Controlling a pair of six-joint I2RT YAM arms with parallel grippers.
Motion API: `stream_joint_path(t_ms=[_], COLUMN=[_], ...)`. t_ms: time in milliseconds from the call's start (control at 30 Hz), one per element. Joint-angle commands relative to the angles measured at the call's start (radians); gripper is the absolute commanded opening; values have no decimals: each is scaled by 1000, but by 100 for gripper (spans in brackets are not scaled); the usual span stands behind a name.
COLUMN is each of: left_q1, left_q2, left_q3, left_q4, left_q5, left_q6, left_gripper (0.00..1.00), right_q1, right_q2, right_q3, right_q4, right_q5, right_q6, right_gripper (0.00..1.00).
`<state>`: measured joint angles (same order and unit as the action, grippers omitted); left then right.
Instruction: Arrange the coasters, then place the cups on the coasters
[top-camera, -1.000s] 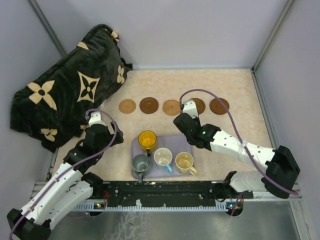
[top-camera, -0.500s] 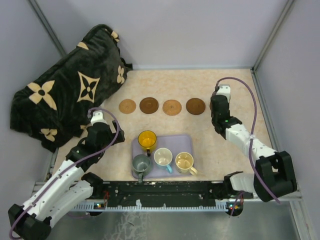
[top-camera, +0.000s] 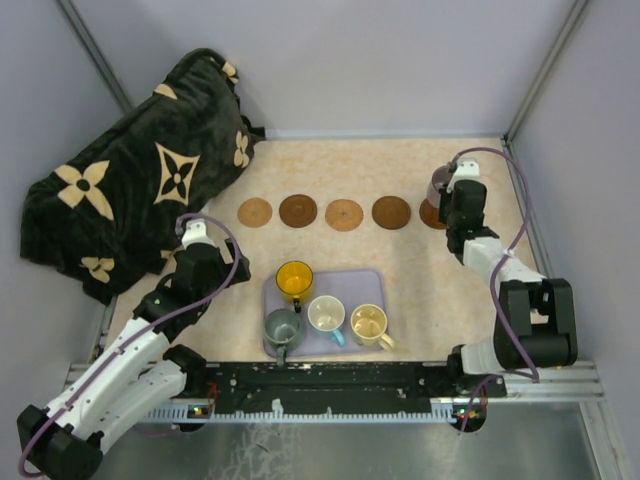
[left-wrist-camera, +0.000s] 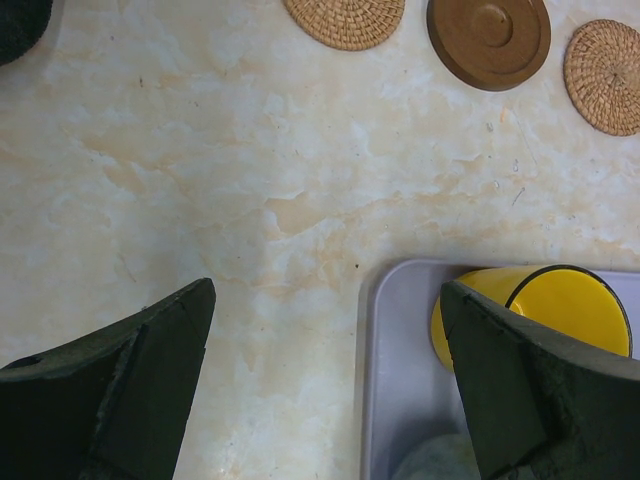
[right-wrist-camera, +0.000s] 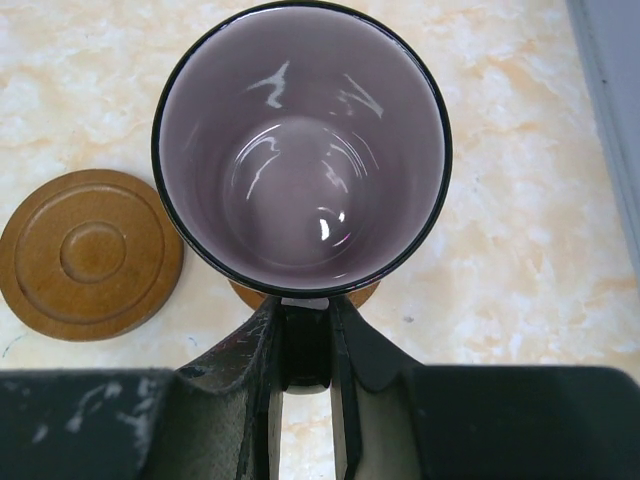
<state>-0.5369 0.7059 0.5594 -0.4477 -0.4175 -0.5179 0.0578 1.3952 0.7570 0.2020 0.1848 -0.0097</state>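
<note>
**Right gripper** (right-wrist-camera: 305, 325): the jaws are narrow and clamped on the handle of the purple mug (right-wrist-camera: 300, 150). The mug stands upright, mouth up, directly ahead of the fingertips. Beneath it lies the covered coaster (right-wrist-camera: 365, 293), brown, visible only as thin slivers either side of the handle. Contact between the mug base and this coaster cannot be confirmed; the mug appears to rest on it or hang just above it. Left of the jaws, just beside the mug, the fourth coaster (right-wrist-camera: 90, 255), brown, lies flat on the table (top-camera: 420, 270).

**Left gripper** (left-wrist-camera: 325, 290): the jaws are wide, with nothing between them. Ahead and right of the fingers sits a corner of the lavender tray (left-wrist-camera: 395, 380). The yellow mug (left-wrist-camera: 560, 310) stands inside it, close to the right finger. Farther ahead, in a row from left to right:
- the first coaster (left-wrist-camera: 345, 15), woven tan
- the second coaster (left-wrist-camera: 488, 40), brown
- the third coaster (left-wrist-camera: 605, 75), woven tan

All three lie flat, apart from each other.

**Top view**: the five coasters form one line running leftward from the right gripper. The tray lies right of the left gripper, between the two arms. It also carries the grey-green mug (top-camera: 282, 326), the white mug (top-camera: 326, 314) with a blue handle, and the cream mug (top-camera: 369, 323), all upright. Left of the left gripper lies a black blanket (top-camera: 130, 190) with tan flower figures
</note>
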Motion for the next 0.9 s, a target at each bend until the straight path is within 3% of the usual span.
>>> stream_joint_path(t_ms=[0,867], left_q1=[-4,-5], left_q2=[-7,-6], left_q3=[11,-3], left_q4=[20,6], left_q5=[-16,-7], left_q6=[9,-8], left_gripper=[100,100], right_q1=[-53,-58], right_q2=[-2,68], right_q3=[74,82], right_q4=[140,76], right_q5=[-158,-50], right_q6=[-48,14], right_gripper=[0,0])
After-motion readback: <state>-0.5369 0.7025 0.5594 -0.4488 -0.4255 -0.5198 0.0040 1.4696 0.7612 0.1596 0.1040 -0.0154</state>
